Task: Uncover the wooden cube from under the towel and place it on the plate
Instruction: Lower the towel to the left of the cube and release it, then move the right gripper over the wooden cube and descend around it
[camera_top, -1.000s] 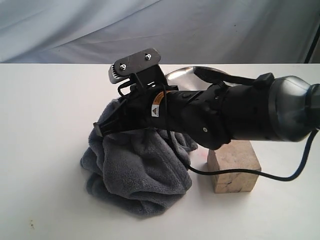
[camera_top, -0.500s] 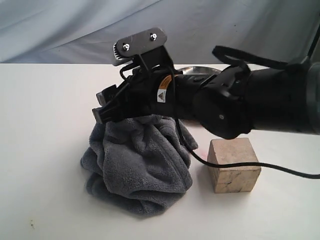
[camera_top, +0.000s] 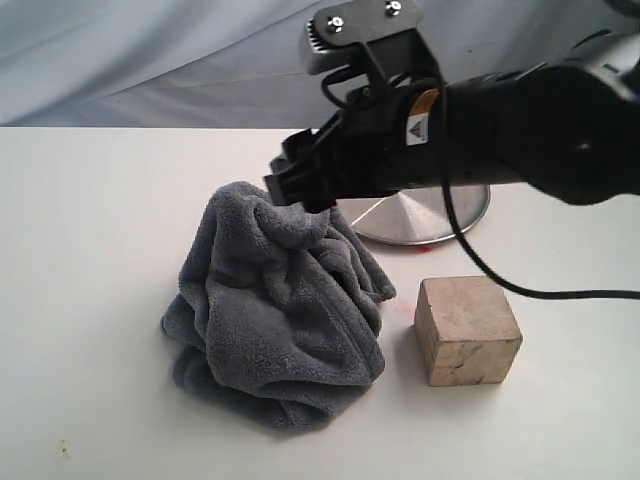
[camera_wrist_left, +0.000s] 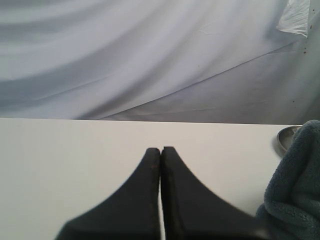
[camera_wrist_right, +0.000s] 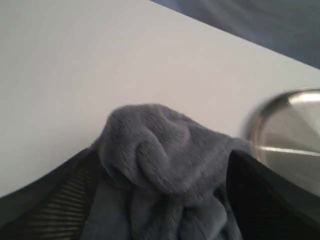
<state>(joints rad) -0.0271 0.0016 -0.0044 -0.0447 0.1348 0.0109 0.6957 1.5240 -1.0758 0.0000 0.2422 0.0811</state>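
The wooden cube (camera_top: 467, 330) stands uncovered on the white table, right of the towel. The blue-grey towel (camera_top: 275, 310) is bunched into a tall heap with a peak at its top. The silver plate (camera_top: 430, 215) lies behind the cube, partly hidden by my right arm. My right gripper (camera_top: 290, 190) hovers at the towel's peak, reaching in from the right. In the right wrist view the right gripper (camera_wrist_right: 162, 165) has its jaws apart above the towel (camera_wrist_right: 165, 145), with the plate (camera_wrist_right: 290, 130) beyond. My left gripper (camera_wrist_left: 160, 149) is shut and empty, out of the exterior view.
A grey cloth backdrop (camera_top: 150, 60) hangs behind the table. A black cable (camera_top: 560, 294) from the right arm hangs just above the cube. The left wrist view catches the towel's edge (camera_wrist_left: 295, 190) and the plate's rim (camera_wrist_left: 287, 137).
My right gripper has risen and moved right, uncovering the plate behind it. The cube and the towel's base have stayed put.
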